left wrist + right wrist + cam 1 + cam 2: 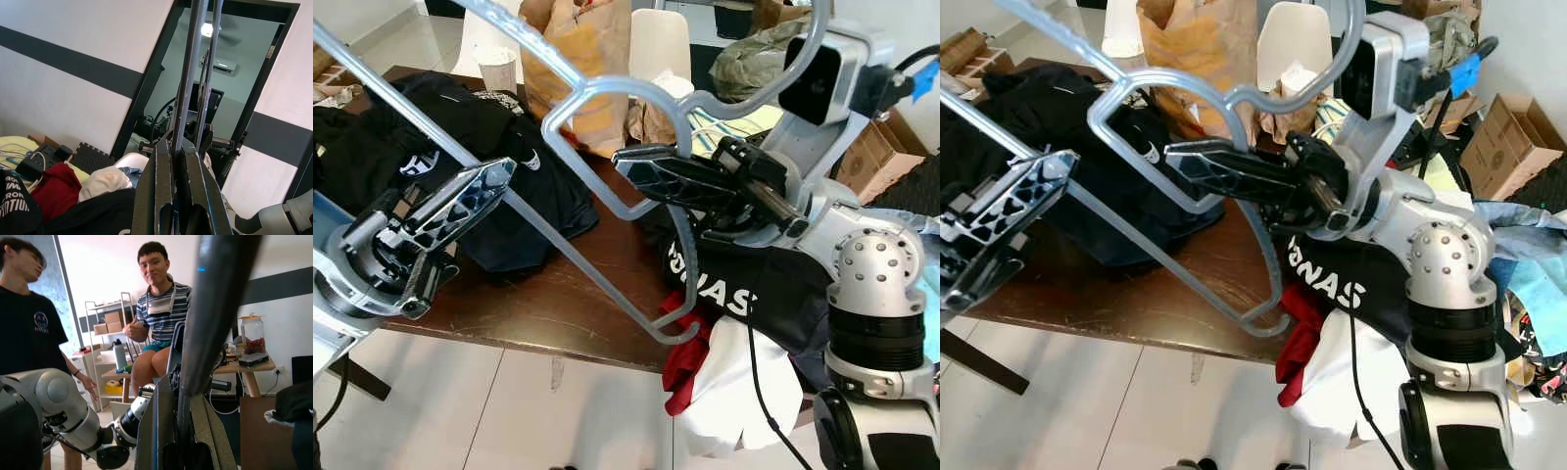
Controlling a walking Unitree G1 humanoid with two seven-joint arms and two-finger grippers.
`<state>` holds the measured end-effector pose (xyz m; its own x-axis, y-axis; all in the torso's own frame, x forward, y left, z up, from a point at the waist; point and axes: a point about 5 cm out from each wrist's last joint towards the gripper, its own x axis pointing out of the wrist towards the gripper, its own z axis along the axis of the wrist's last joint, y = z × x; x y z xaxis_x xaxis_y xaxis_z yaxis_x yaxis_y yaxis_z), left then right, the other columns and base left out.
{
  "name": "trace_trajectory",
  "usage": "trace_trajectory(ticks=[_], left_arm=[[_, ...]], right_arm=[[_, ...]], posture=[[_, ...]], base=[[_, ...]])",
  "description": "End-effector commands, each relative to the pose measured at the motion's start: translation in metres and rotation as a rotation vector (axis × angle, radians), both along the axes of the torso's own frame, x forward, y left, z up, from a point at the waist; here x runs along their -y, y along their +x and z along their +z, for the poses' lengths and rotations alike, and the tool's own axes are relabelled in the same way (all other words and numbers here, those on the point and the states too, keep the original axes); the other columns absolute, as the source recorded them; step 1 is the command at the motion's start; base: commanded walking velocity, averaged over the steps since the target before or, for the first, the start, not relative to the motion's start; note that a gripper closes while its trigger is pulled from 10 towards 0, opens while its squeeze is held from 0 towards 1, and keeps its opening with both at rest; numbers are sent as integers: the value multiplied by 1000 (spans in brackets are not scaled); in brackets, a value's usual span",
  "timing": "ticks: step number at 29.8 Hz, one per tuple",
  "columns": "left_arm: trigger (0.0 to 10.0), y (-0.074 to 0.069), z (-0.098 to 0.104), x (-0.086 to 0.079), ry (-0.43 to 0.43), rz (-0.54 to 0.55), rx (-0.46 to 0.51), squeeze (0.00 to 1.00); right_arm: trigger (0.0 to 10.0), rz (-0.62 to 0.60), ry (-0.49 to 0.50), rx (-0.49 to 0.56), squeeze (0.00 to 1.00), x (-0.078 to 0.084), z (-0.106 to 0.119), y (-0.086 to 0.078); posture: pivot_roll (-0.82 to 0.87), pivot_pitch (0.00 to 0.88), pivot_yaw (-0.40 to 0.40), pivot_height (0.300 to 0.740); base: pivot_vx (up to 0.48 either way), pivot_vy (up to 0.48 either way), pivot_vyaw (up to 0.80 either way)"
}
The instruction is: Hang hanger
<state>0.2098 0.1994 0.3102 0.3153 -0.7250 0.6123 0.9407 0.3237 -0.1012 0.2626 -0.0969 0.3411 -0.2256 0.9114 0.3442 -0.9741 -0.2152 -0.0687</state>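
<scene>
A grey plastic hanger [578, 259] is held up over the table, between both arms. My left gripper [499, 174] is shut on one of its long straight bars, at the left. My right gripper [631, 162] is shut on the curved part near the hanger's neck, at the centre. In the left wrist view the fingers [159, 176] pinch the hanger's bar [188, 73], which runs up out of the top of the view. In the right wrist view the hanger [215, 293] rises from the shut right gripper [178, 387]. The hook end runs out past the top of the eye views.
A brown table [558, 304] carries black clothes [440, 127], a paper bag [582, 69] and a white cup [497, 67]. A black shirt with white letters [744, 294] and a red cloth [690, 357] hang off its edge. One seated person [159, 333] and one standing person [24, 333] are nearby.
</scene>
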Motion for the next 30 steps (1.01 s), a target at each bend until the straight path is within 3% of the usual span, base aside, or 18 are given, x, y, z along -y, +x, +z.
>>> trace_trajectory(ticks=[1,2,4,5,6,7,14,16,17,18,20,23,28,30], left_arm=[[10000,2,-2,-3,17,25,-23,102],[10000,3,-3,-3,11,22,-32,188],[10000,3,-3,-3,11,22,-32,188],[10000,3,-4,-2,13,16,-36,690],[10000,3,-4,-2,13,16,-36,690],[10000,2,-4,-2,12,15,-36,1000],[10000,1,-7,-17,41,96,-52,1000],[10000,1,-7,-17,41,96,-52,1000],[10000,-1,-10,-24,61,134,-64,1000],[10000,-1,-10,-24,61,134,-64,1000],[10000,-7,-16,-39,122,218,-99,1000],[10000,-13,-21,-48,168,269,-128,1000],[10000,-18,-35,-52,267,326,-197,1000],[10000,-18,-35,-52,267,326,-197,1000]], right_arm=[[0,-24,-89,28,0,-9,-9,-2],[0,-68,-103,26,0,-11,-11,2],[0,-68,-103,26,0,-11,-11,2],[0,-108,-111,21,0,-13,-13,7],[0,-108,-111,21,0,-13,-13,7],[0,-151,-117,15,0,-13,-14,12],[0,-360,-113,-23,0,-13,-17,39],[0,-360,-113,-23,0,-13,-17,39],[0,-438,-95,-46,0,-11,-15,49],[0,-438,-95,-46,0,-11,-15,49],[0,-599,-58,-89,0,-4,-13,68],[0,-685,-10,-139,0,3,-10,80],[0,-679,82,-204,0,9,-2,84],[0,-679,82,-204,0,9,-2,84]], posture=[[-26,188,-35,740],[-23,186,-35,740],[-23,186,-35,740],[-23,186,-35,740],[-23,186,-35,740],[-23,186,-35,740],[-19,183,-30,740],[-19,183,-30,740],[-19,183,-32,740],[-19,183,-32,740],[-9,180,-31,740],[-3,180,-34,740],[4,181,-40,740],[4,181,-40,740]], base=[[0,0,0],[0,0,0],[0,0,0],[0,0,0],[0,0,0],[0,0,0],[0,0,0],[0,0,0],[0,0,0],[0,0,0],[0,0,0],[0,0,0],[0,0,0],[0,0,0]])
